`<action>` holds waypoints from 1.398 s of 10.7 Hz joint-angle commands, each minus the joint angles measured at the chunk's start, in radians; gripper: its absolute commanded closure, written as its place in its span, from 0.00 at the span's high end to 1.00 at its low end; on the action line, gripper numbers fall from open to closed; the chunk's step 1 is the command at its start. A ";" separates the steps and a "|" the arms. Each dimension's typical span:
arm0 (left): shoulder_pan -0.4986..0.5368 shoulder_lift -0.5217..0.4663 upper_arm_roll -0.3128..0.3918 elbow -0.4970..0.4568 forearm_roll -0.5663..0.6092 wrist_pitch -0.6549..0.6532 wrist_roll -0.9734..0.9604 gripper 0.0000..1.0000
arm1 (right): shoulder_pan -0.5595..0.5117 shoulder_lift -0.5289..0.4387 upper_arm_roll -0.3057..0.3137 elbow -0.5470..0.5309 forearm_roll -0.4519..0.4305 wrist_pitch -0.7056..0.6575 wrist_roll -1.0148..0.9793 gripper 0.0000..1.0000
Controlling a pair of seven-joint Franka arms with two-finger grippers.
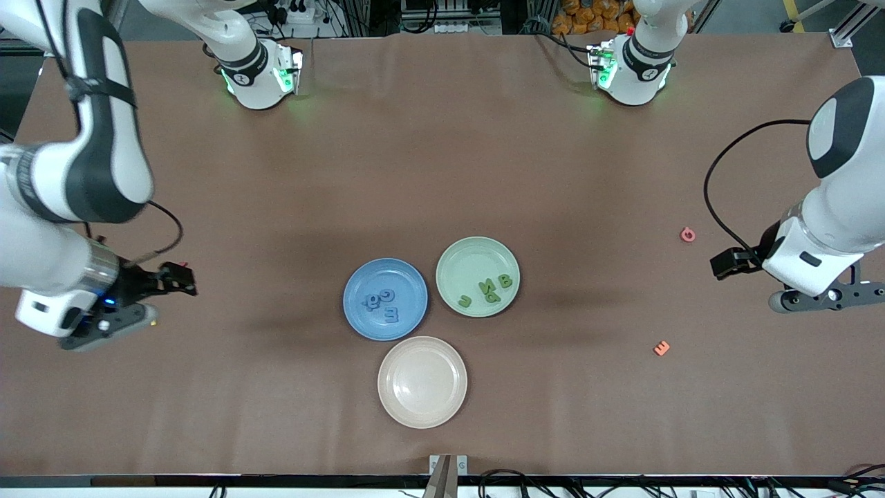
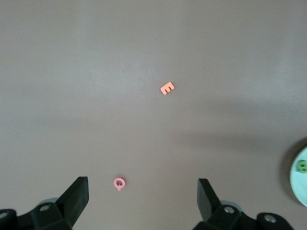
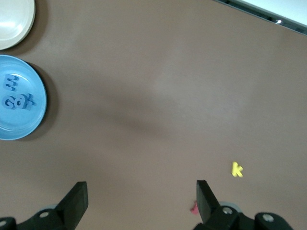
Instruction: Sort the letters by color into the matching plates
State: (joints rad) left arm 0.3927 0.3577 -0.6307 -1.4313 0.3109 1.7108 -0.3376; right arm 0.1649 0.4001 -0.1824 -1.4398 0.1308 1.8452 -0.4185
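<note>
Some letters are sitting in plates already from what I can see. The blue letters [image 1: 382, 305] are bunched together in the blue plate [image 1: 359, 280], and they look stacked or overlapping, so I can't count them for sure. The green letters [image 1: 489, 290] are in the pale green plate [image 1: 470, 256], spread in a loose row along the part of the plate nearer the front camera, lying apart from each other or just touching.

The two plates sit just beside each other around the middle of the surface [image 1: 442, 152], with the green one toward the left arm's end. A cream plate [image 1: 422, 382] with nothing in it sits nearer the front camera than both, close to touching the blue one.

Some stray letters are lying around too. A pink letter [image 1: 687, 235] and an orange letter [image 1: 662, 348] are out toward the left arm's end of the surface, well apart from the plates, the orange one nearer the front camera. The right wrist view also shows a small yellow letter [image 3: 237, 169] on bare surface, well apart from the blue plate.

Left claw [image 2: 144, 199] hangs over the surface at its own end, near the pink letter, fingers spread wide apart and holding nothing. Right claw [image 3: 141, 201] hangs over its end of the surface, also spread wide with nothing between the fingers.
</note>
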 commanded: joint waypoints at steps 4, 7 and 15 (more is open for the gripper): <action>-0.337 -0.215 0.512 -0.038 -0.280 -0.143 0.328 1.00 | -0.022 -0.208 -0.049 -0.037 -0.049 -0.174 0.151 1.00; -0.347 -0.255 0.519 -0.044 -0.274 -0.154 0.335 1.00 | -0.021 -0.274 -0.048 -0.037 -0.079 -0.237 0.243 1.00; -0.344 -0.474 0.523 -0.218 -0.291 -0.195 0.334 1.00 | 0.007 -0.308 -0.026 -0.002 -0.094 -0.336 0.426 1.00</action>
State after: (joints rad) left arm 0.0558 -0.0335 -0.1239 -1.5203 0.0494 1.5030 -0.0252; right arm 0.1543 0.1031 -0.2274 -1.4373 0.0583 1.5027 -0.0638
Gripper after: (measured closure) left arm 0.000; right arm 0.000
